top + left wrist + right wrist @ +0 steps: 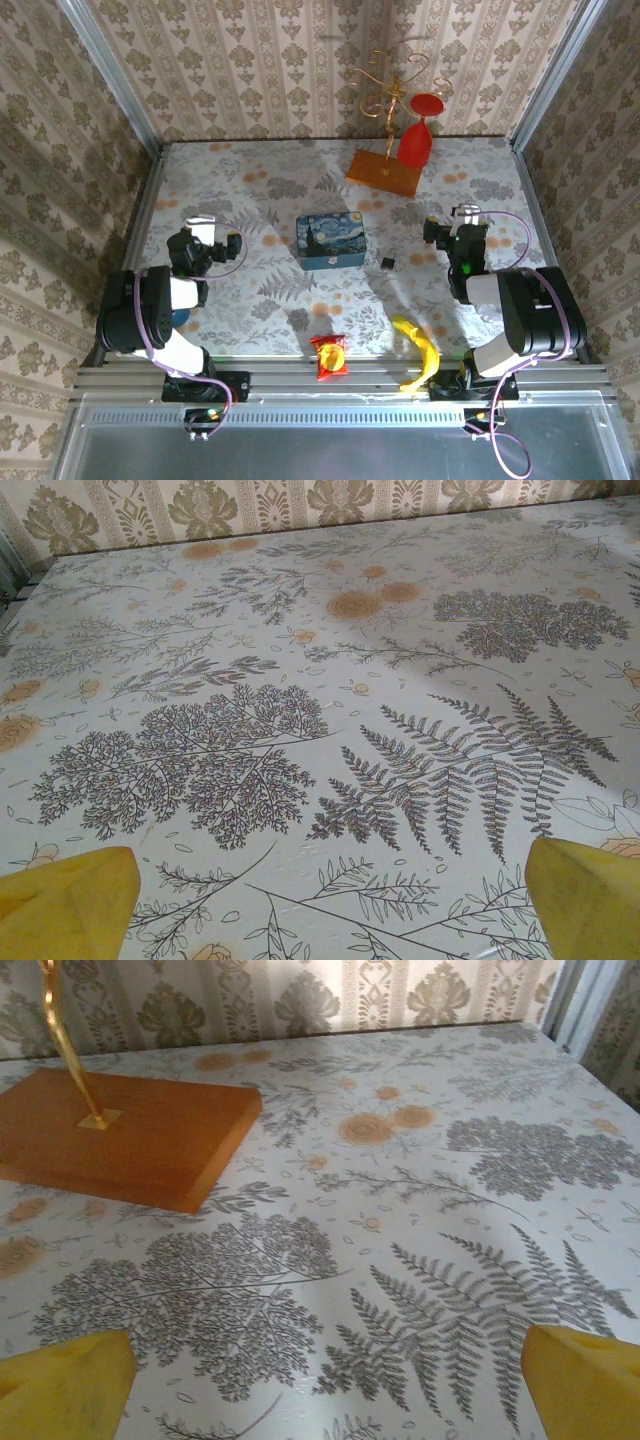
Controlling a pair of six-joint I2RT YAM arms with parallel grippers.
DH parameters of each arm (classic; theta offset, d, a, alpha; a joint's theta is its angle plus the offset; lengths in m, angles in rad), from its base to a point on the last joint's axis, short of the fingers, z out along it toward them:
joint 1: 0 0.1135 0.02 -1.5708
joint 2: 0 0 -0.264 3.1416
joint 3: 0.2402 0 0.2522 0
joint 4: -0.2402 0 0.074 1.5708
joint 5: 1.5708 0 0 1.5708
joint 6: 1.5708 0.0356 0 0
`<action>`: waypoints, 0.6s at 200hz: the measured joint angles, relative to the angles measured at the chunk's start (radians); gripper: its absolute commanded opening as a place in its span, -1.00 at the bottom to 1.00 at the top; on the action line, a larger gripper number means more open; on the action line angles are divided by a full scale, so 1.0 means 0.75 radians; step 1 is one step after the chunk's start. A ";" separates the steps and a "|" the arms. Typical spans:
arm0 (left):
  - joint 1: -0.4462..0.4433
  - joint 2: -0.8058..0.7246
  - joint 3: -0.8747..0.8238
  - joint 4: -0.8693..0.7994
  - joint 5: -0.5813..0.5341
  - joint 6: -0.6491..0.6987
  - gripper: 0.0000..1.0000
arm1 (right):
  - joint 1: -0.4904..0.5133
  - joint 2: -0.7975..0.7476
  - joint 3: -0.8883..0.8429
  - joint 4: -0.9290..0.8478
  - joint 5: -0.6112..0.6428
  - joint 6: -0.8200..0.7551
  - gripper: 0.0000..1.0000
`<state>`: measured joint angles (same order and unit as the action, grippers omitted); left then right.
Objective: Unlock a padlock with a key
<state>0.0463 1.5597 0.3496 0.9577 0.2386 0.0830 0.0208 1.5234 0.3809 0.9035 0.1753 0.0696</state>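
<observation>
The padlock (386, 262) is a tiny dark speck on the leaf-patterned tablecloth, just right of the blue tin. No key can be made out; it is out of view or too small to tell. My left gripper (200, 228) hovers over the left side of the table, well left of the tin. In its wrist view the left gripper (320, 910) is open, yellow fingertips (70, 900) wide apart over bare cloth. My right gripper (462, 215) sits right of the padlock. Its wrist view shows the right gripper (320, 1385) open too, fingertips (580, 1380) spread with nothing between.
A blue swirl-painted tin (331, 241) lies at the centre. At the back stands an orange wooden base (384, 170) (130, 1135) with a gold stand and a red glass (418, 135). A banana (421, 350) and a red snack packet (330, 355) lie at the near edge.
</observation>
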 measured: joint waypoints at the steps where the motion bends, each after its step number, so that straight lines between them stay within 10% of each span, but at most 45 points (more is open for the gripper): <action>1: 0.000 0.000 0.000 0.001 0.000 0.000 1.00 | 0.000 0.000 0.001 -0.002 -0.005 -0.001 1.00; 120: 0.000 0.000 0.000 0.000 0.000 0.000 1.00 | -0.013 0.000 0.017 -0.078 -0.170 -0.025 1.00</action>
<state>0.0463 1.5597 0.3496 0.9577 0.2386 0.0830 0.0109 1.5234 0.3939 0.8448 0.0475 0.0505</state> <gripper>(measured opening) 0.999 0.999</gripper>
